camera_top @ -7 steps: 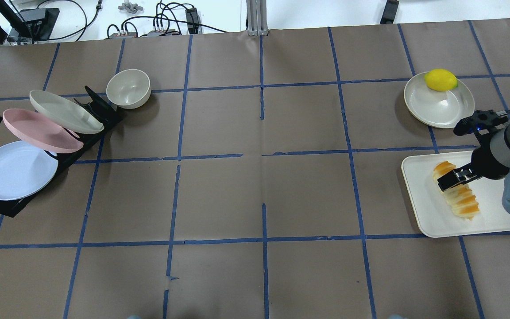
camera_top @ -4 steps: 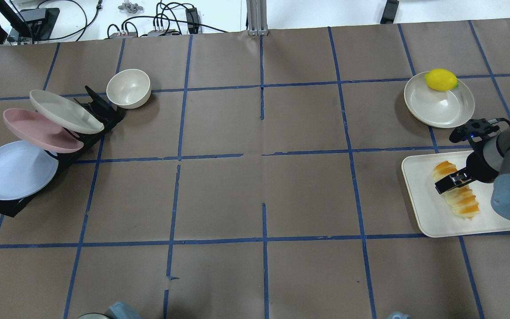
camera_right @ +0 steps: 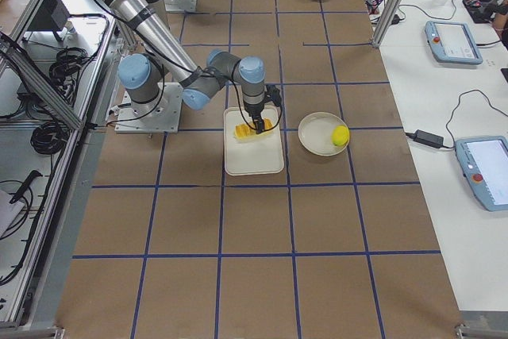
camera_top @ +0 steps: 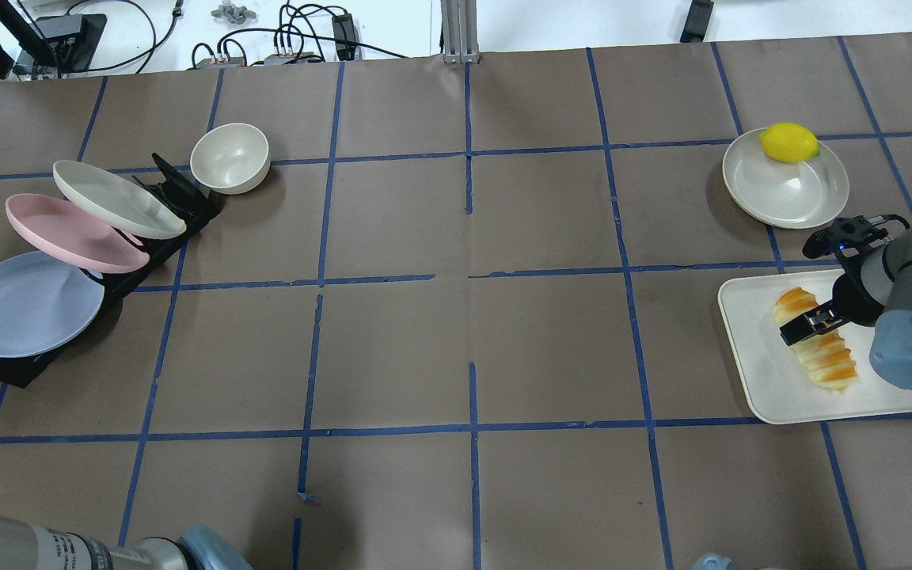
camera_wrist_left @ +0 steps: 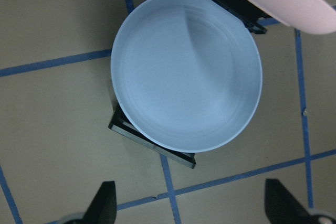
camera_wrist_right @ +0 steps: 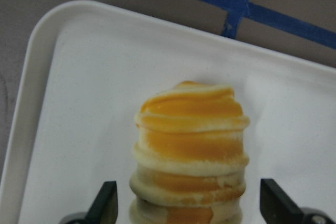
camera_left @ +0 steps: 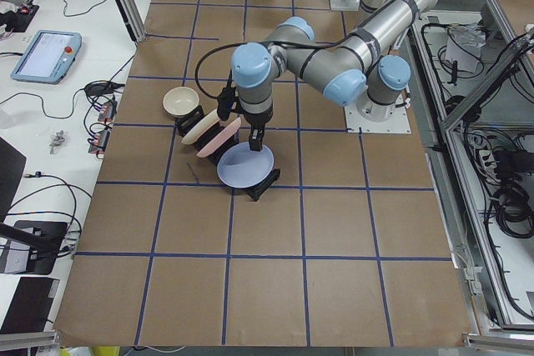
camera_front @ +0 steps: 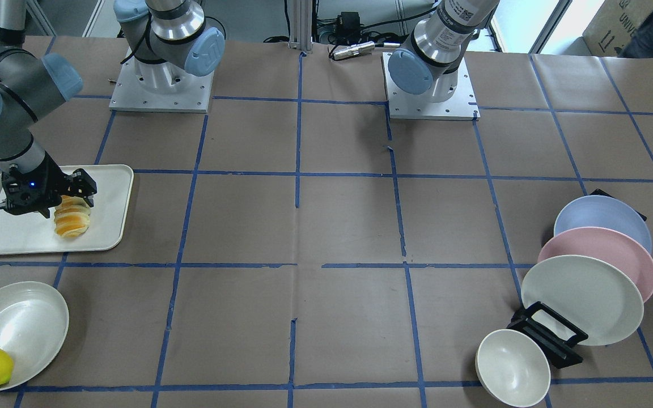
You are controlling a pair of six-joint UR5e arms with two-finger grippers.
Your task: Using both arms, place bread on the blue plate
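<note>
— Well, where's the bread point(camera_top: 830, 362)?
— On the white tray point(camera_top: 757, 380), right side of the desk; the right jaws straddle it, spread wide, gripping nothing.
— And the blue plate point(camera_top: 24, 305)?
— Leaning in the black rack point(camera_top: 5, 368), left side; left jaws hover above, agape, empty.

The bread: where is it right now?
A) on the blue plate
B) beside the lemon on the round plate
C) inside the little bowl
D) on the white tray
D: the bread lies on the white tray, while the blue plate sits empty in the black rack at the other end of the table.
</note>
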